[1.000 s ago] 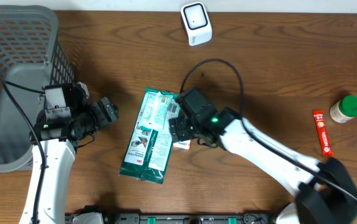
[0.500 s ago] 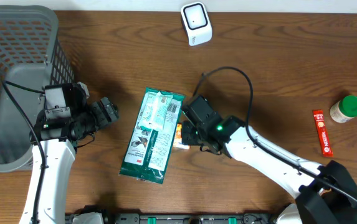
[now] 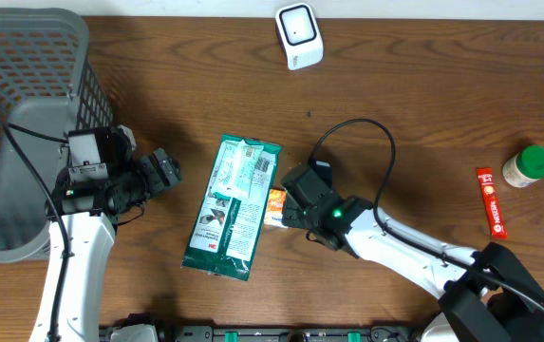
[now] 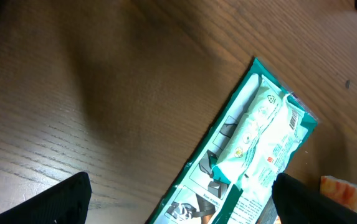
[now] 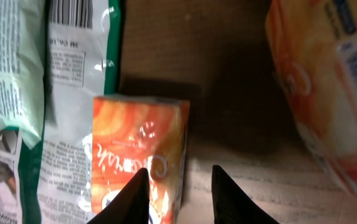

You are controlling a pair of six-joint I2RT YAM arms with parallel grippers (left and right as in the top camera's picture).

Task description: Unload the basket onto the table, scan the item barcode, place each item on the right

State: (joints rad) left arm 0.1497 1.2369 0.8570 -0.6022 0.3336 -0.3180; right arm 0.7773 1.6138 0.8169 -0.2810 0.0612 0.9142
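Observation:
A small orange box (image 3: 274, 202) lies on the wood just right of a green-and-white packet (image 3: 230, 209), whose barcode (image 5: 71, 12) shows at its top end. My right gripper (image 3: 288, 211) hovers at the box. In the right wrist view its jaws (image 5: 178, 177) are narrowed. The left finger (image 5: 134, 198) overlaps the box's face (image 5: 138, 140), and the right finger (image 5: 228, 199) stands over bare wood beside it. A grip does not show. The white scanner (image 3: 298, 36) stands at the back. My left gripper (image 3: 162, 171) is wide open (image 4: 184, 205) left of the packet (image 4: 253, 143).
A grey mesh basket (image 3: 25, 104) fills the far left. A red stick pack (image 3: 490, 201) and a green-capped bottle (image 3: 528, 166) lie at the far right. Another orange pack (image 5: 318, 93) lies close to the right of the box. A black cable (image 3: 357, 133) loops above the right arm.
My right arm has slid right and toward the front, off the packet's edge, uncovering more of the orange box. Its jaws have narrowed from wide open. The left arm has not moved.

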